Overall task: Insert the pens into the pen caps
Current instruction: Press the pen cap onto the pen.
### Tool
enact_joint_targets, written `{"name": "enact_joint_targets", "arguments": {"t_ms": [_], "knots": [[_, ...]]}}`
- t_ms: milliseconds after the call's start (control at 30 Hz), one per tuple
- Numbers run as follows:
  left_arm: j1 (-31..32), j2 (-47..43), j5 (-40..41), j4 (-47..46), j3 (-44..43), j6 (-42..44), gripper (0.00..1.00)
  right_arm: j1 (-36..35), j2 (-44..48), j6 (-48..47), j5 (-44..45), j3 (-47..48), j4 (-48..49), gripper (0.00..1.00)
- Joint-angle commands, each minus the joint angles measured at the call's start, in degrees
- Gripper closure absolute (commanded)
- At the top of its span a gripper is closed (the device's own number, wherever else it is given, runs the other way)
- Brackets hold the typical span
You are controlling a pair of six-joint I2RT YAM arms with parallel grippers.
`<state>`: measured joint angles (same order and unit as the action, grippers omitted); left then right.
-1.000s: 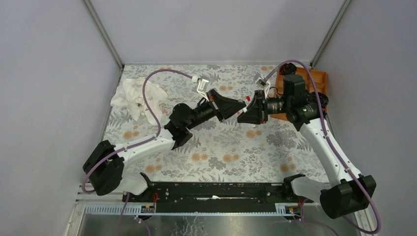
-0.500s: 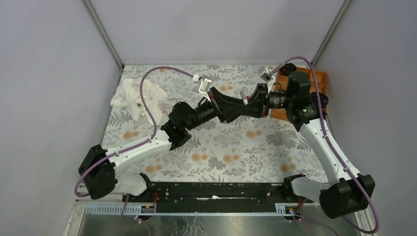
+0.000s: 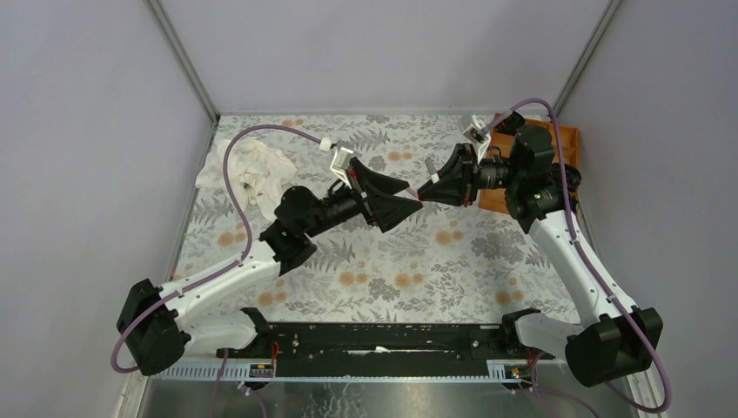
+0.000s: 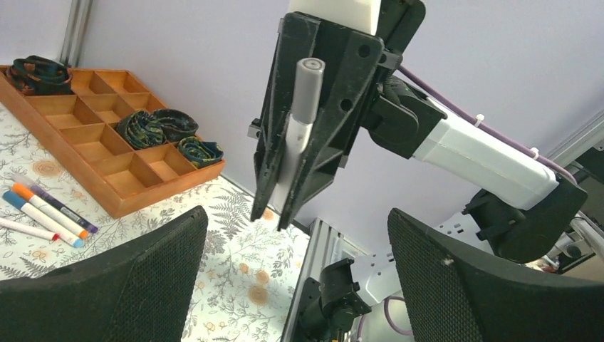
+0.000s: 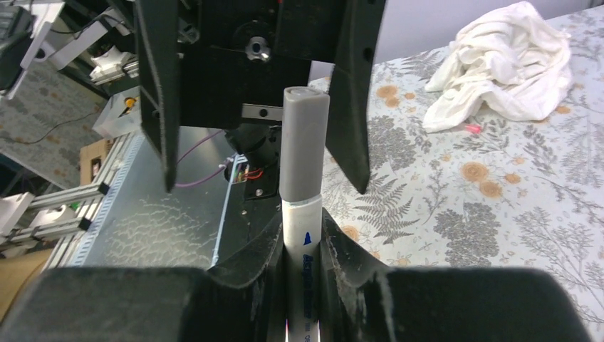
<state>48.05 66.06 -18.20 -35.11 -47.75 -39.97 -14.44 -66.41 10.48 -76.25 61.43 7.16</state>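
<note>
Grey plastic over a white barrel is what the right pincer (image 4: 271,219) has clamped between its fingers: one pen (image 5: 303,242), held low on the barrel. Its grey cap (image 5: 305,142) sticks out well past the fingertips. The pen's long axis runs crosswise to the pincer's own line, cap end out to the side. It points up and toward the back of the table, not at the left pincer (image 3: 411,195), which faces the right one tip to tip above the floral table (image 3: 409,261). The left pincer's fingers (image 5: 352,92) stand wide apart and grip nothing. From the right wrist they flank the cap on either side without touching it, but the cap sits outside the gap between them. The coming move turns on that: the cap lies off to the back side of the left pincer's line, side-on, and the left arm is the only free one near it. By my reading the cap already meets the barrel, though I cannot tell whether it is pushed fully home; a squeeze or an axial push from the left would settle it. Further out, to the side of the right pincer, a few loose pens (image 4: 43,210) lie flat on the table just in front of a wooden tray (image 4: 164,191) holding black coils (image 4: 153,128). Behind the left pincer, a white cloth (image 5: 498,57) lies bunched on the table — I see no spare caps anywhere.
</note>
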Motion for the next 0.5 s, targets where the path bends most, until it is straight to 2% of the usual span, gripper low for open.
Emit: {"name": "enact_joint_targets", "arguments": {"t_ms": [0,300,467], "knots": [[-0.65,2.40,-0.32,-5.83,-1.34,-1.03,0.01,0.03,0.23,3.77,-4.27,-1.37,7.11,1.00],[-1.31,9.66,-3.84,-17.03,-7.80,-4.83,0.01,-0.46,0.05,4.11,-4.12,-2.34,7.42,1.00],[-1.32,12.13,-3.36,-17.93,-10.27,-5.68,0.01,-0.54,-0.20,4.47,-3.82,-2.39,7.58,1.00]]}}
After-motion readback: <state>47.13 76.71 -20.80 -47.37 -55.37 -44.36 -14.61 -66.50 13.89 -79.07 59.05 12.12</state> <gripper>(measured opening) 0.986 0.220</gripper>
